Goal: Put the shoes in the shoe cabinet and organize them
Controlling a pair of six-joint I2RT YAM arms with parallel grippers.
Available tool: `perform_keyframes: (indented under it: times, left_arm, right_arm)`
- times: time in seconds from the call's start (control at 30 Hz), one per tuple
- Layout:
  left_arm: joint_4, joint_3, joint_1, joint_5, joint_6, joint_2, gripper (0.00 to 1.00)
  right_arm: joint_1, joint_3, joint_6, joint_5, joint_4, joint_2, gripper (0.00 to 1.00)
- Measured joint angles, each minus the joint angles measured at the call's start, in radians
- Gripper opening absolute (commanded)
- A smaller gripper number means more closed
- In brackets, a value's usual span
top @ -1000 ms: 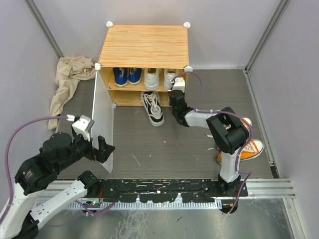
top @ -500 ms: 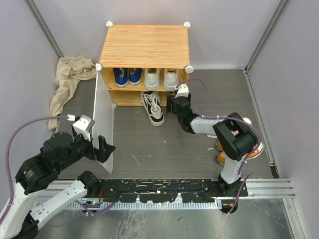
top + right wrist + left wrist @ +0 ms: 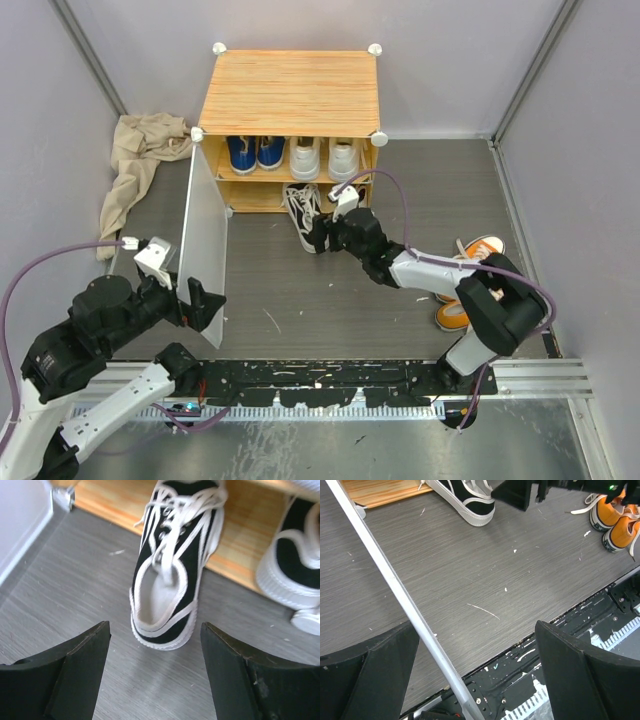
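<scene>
At 12 o'clock on the table (image 3: 300, 290) the shoe cabinet (image 3: 290, 95) is seen | blue pair (image 3: 255, 152), white pair (image 3: 323, 157) shelved | black low-top (image 3: 305, 215) laid at its 6 o'clock, ungripped | right end effector (image 3: 154, 627) spread wide behind its heel | left end effector (image 3: 476, 630) held open astride the door panel (image 3: 205, 240) | orange pair (image 3: 615, 520) at 4 o'clock

A crumpled beige cloth (image 3: 135, 165) lies on the grey floor (image 3: 330, 300) against the left wall (image 3: 50, 120).
</scene>
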Motion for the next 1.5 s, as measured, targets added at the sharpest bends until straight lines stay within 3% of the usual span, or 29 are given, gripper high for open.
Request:
perform_keyframes:
  times: [0.33, 0.4, 0.5, 0.67, 0.8, 1.1, 1.5]
  left_arm:
    - [-0.002, 0.0, 0.0, -0.008, 0.001, -0.044, 0.98]
    - [-0.003, 0.0, 0.0, -0.009, 0.003, -0.044, 0.98]
    - [-0.003, 0.0, 0.0, -0.011, 0.004, -0.044, 0.98]
    - [-0.004, 0.0, 0.0, -0.013, 0.004, -0.044, 0.98]
    - [-0.005, 0.0, 0.0, -0.016, 0.004, -0.044, 0.98]
    - [-0.007, 0.0, 0.0, -0.015, 0.004, -0.04, 0.98]
    - [-0.007, 0.0, 0.0, -0.016, 0.004, -0.042, 0.98]
  right_arm:
    - [0.014, 0.09, 0.0, -0.042, -0.056, 0.177, 0.77]
    - [0.014, 0.103, 0.0, -0.037, -0.052, 0.199, 0.64]
    - [0.014, 0.113, -0.011, -0.026, -0.039, 0.228, 0.31]
    - [0.013, 0.142, -0.014, -0.006, -0.03, 0.265, 0.08]
    - [0.027, 0.112, -0.005, 0.056, 0.015, 0.249, 0.03]
    - [0.048, 0.093, 0.014, 0.225, 0.109, 0.175, 0.02]
    - [-0.026, 0.252, 0.015, 0.281, 0.262, 0.41, 0.02]
